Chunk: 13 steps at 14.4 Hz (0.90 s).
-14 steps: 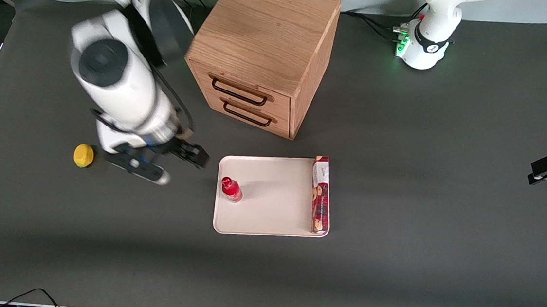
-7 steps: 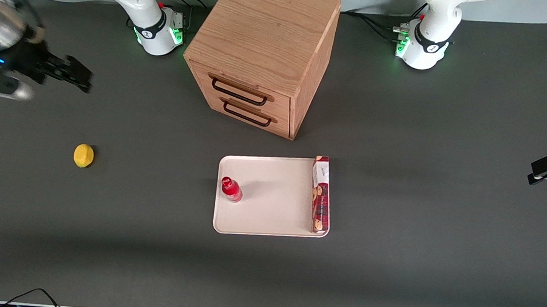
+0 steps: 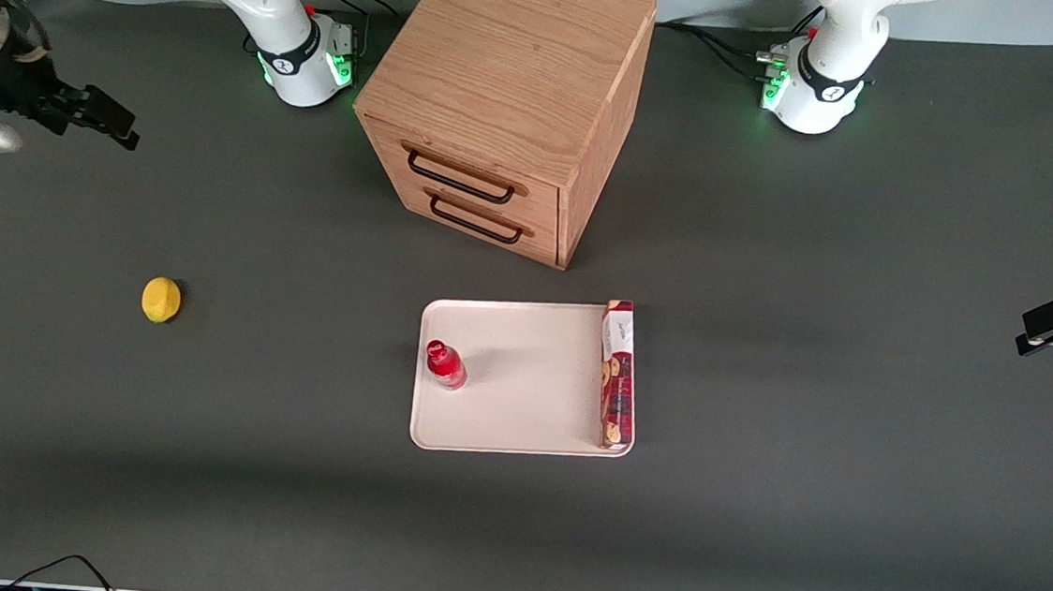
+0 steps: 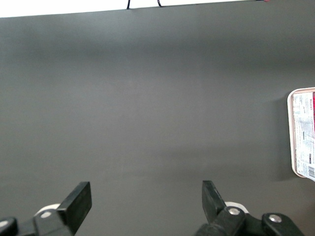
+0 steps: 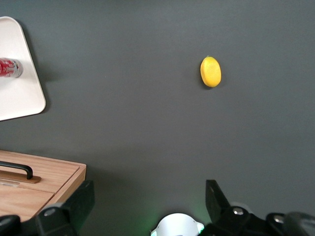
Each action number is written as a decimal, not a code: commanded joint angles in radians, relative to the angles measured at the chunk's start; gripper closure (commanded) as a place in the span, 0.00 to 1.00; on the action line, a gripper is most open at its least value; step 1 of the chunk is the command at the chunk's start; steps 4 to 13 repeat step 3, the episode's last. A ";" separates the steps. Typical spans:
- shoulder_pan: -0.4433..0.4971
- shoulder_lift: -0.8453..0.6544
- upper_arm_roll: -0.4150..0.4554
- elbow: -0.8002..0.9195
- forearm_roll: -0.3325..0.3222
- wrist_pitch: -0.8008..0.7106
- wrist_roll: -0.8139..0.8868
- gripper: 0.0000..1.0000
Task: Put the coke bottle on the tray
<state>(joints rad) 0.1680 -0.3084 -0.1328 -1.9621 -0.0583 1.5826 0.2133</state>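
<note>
One small coke bottle (image 3: 445,364) stands upright on the tray (image 3: 516,426), close to the tray edge that faces the working arm's end of the desk, with bare tray all round its base. The tray itself lies near the middle of the desk, in front of the wooden drawer cabinet (image 3: 505,96), and a long red biscuit box (image 3: 616,374) lies along the tray edge toward the parked arm's end, well apart from the bottle. Judged from how it lies, the placement looks done.

By its look the bottle is light, stiff plastic with a smooth, rather slippery side; being narrow and tall, it would probably tip at a sideways knock. The safest hold would seem to be across the body below the cap, fingers squared to it.

At the working arm's end, toward the desk corner nearest that arm's base, the gripper (image 3: 113,122) hangs high above the surface, holding nothing, its jaws spread wide as the right wrist view shows. A lemon (image 3: 161,300) lies alone on the desk between that end and the tray.
</note>
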 commanded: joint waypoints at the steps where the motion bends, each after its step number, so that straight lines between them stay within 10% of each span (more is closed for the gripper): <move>1: 0.007 0.007 -0.011 0.046 0.037 0.016 0.012 0.00; 13: 0.008 0.089 -0.046 0.155 0.063 -0.044 0.006 0.00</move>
